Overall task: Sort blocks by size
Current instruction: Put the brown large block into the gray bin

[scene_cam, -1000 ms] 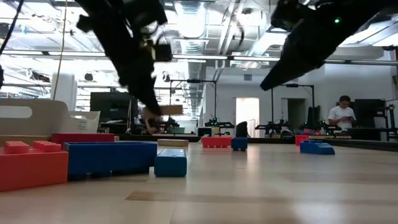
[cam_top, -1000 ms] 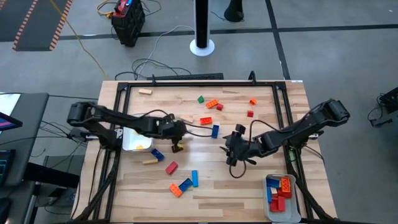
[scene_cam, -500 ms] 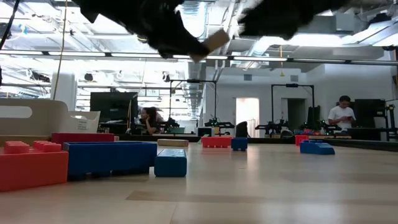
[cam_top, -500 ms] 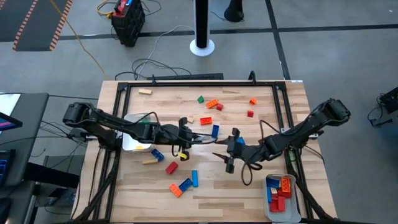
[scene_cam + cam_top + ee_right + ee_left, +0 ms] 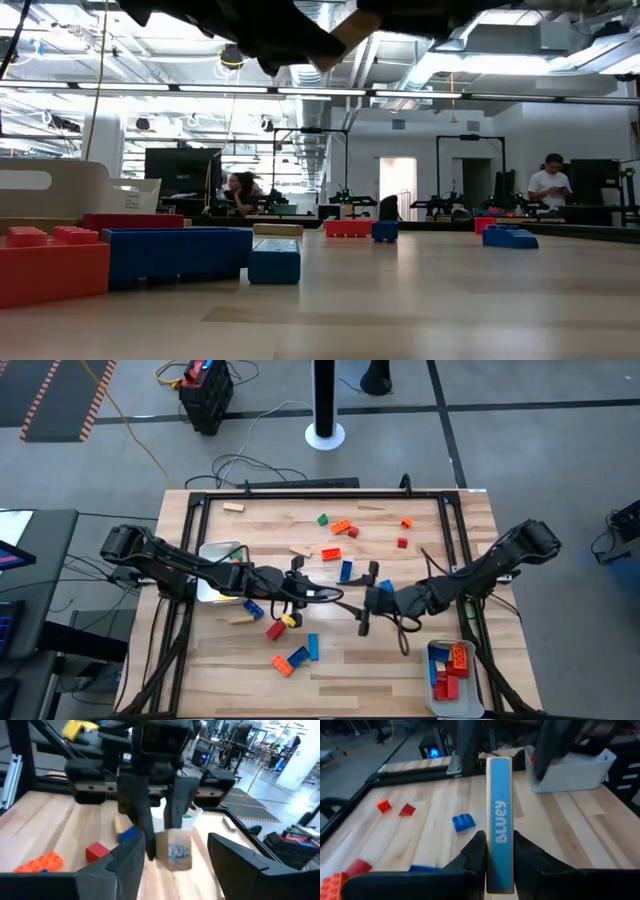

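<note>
**Wood bar held between the two arms above mid-table**

The left pincer is pinching a tan wood bar with pale lettering on its blue face; the bar stands up between the two dark fingers in the left wrist view. The bar is lifted off the table, over its middle. Facing it, the right pincer is spread, its fingers either side of the bar's end without touching it, as the right wrist view shows.

The other blocks lie scattered. Near the left pincer are a red block and a blue one, with a tan bar beside them. Nearer the front edge sit an orange block and two blue ones. Farther back lie a green cube, orange bricks and a small red cube.

A white tray at the right front corner holds red, blue and orange blocks. A second tray lies under the left arm.
</note>
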`<state>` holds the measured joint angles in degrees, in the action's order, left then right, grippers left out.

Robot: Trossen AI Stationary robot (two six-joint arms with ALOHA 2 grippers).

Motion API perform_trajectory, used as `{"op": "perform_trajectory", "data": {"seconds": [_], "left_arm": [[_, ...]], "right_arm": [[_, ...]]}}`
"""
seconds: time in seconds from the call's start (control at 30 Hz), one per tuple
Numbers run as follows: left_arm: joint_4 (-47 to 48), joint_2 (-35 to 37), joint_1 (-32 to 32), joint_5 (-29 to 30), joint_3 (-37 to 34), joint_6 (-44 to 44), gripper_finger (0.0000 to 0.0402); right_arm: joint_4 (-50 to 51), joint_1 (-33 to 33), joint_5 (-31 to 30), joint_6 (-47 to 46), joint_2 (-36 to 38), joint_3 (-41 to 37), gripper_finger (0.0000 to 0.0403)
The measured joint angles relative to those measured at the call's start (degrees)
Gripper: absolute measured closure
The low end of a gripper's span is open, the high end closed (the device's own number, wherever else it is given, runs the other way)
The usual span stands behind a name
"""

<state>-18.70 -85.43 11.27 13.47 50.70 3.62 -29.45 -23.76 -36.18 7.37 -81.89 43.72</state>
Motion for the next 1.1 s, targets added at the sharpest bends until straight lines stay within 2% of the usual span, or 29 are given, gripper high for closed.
{"op": "perform_trajectory", "data": {"seconds": [0.33, 0.43, 0.53, 0.6, 0.7, 0.8, 0.93, 1.1], "left_arm": [[-0.57, 0.0, 0.36, -0.02, 0.0, 0.26, 0.0345], [-0.57, 0.0, 0.36, -0.03, 0.0, 0.26, 0.0345], [-0.44, 0.0, 0.31, 0.17, 0.0, 0.12, 0.0344], [0.11, -0.03, 0.33, -0.3, -0.02, 0.81, 0.0344], [0.69, -0.11, 0.45, -0.22, -0.09, -1.39, 0.0334], [2.26, -0.09, 0.28, 1.76, -0.07, -3.09, 0.03], [4.67, -0.04, 0.41, 4.53, -0.06, -4.22, 0.0241], [9.15, 0.0, 0.28, 5.73, 0.02, -4.59, 0.0199]], "right_arm": [[-6.17, 1.2, 0.29, 2.98, -3.74, 0.02, 0.017], [-6.05, 1.7, 0.46, 2.74, -3.69, 0.02, 0.0208], [-5.32, 2.04, 0.62, 2.39, -3.69, 0.02, 0.0272], [-3.84, 2.71, 2.78, 0.49, -3.66, 0.02, 0.0316], [-2.86, 3.58, 5.88, -0.78, -3.65, 0.04, 0.0321], [-1.45, 3.75, 6.44, -0.35, -3.62, 0.03, 0.0321], [5.98, 2.91, 6.55, -2.89, -2.05, 0.77, 0.0321], [28.08, -0.06, 9.68, -11.65, 1.03, 5.97, 0.0321]]}}
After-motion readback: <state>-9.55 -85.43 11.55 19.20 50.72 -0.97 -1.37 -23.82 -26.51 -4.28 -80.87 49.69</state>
